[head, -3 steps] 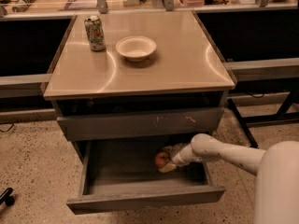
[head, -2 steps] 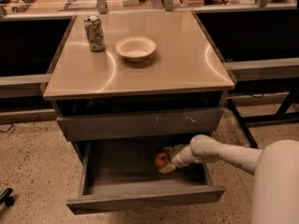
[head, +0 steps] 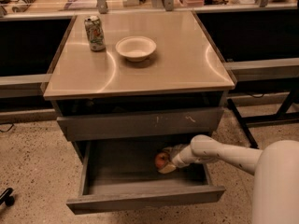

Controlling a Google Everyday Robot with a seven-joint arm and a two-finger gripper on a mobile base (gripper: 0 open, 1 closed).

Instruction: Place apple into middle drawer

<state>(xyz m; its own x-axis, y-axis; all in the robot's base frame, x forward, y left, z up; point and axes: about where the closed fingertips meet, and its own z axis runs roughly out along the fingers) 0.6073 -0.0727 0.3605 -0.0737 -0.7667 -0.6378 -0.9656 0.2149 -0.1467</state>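
Note:
The middle drawer [head: 145, 199] is pulled open at the bottom of the cabinet, with a plain dark-grey front and low side walls. The red-orange apple [head: 161, 159] is inside it, right of centre and low over the drawer floor. My gripper [head: 168, 161] reaches into the drawer from the right on a white arm [head: 219, 154]. It is opening around the apple, with one pale finger [head: 166, 169] in front of the apple and the other behind it.
Above the open drawer is a closed grey drawer front with pale scratch marks [head: 140, 123]. On the tan cabinet top [head: 177, 55] stand a soda can [head: 95, 33] and a white bowl [head: 136, 48]. Dark benches flank the cabinet; the floor is speckled.

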